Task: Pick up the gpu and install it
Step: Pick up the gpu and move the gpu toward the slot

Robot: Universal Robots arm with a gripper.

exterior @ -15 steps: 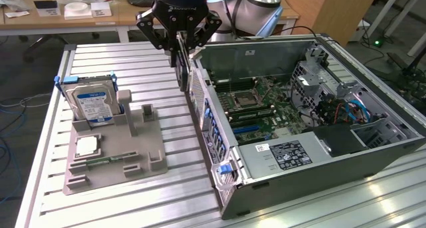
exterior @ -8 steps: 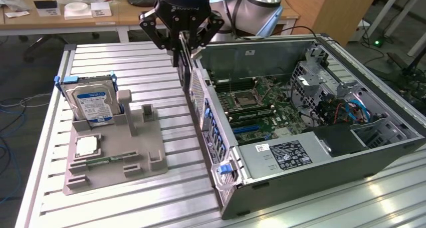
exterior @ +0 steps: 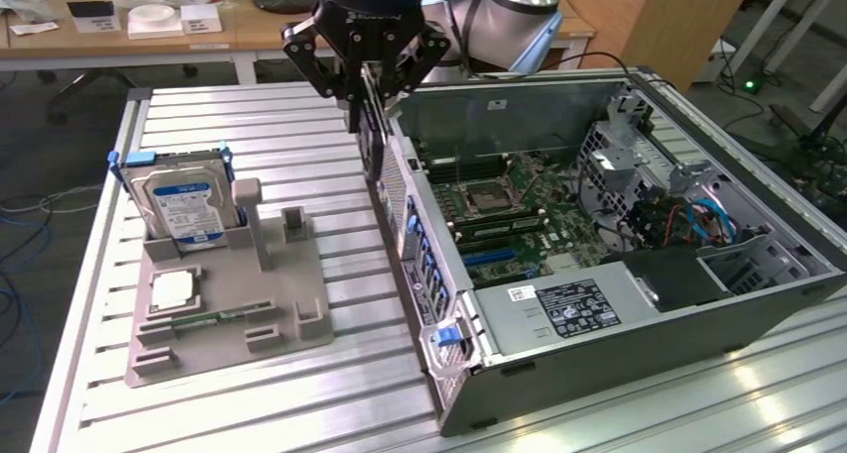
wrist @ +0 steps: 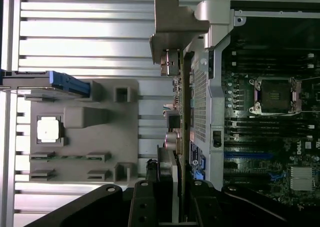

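Gripper (exterior: 367,94): closed on gpu (wrist: 183,137). Card edge-on, long axis straight out from jaws, at computer case (exterior: 636,349) rear wall; motherboard (exterior: 530,203) toward exterior view's right.

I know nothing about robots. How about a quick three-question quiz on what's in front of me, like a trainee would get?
1. True or false: the gpu lies in the grey holder.
2. What stands upright in that holder? A) a hard drive B) a keyboard C) a screwdriver
3. Fill in: the computer case lies with its side ____, so its inside shows.

Key:
1. False. The tool grips it at the case's edge.
2. A
3. open
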